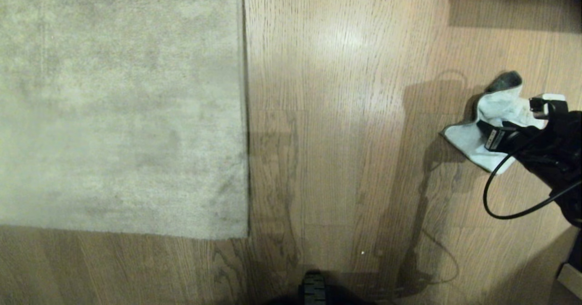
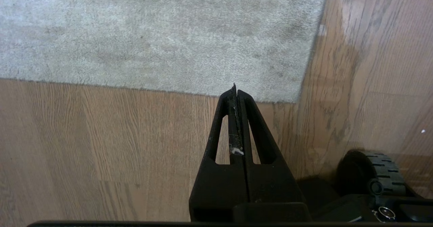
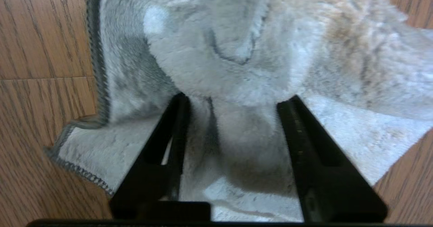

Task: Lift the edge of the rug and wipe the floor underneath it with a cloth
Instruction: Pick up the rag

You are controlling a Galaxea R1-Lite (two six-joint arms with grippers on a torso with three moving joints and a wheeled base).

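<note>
The grey-beige rug lies flat at the left, and its straight rug edge runs down to a corner on the oak-grain floor. At the far right the pale blue-white cloth lies crumpled on the planks. My right gripper is down on it. In the right wrist view the gripper is open, its black fingers astride a bunched fold of the cloth that fills the gap. My left gripper is shut and empty, parked above the floor near the rug's corner.
A black cable loops from the right arm over the planks. The base's treaded wheel shows at the bottom centre. A dark shape sits at the top right, and a pale object at the bottom right.
</note>
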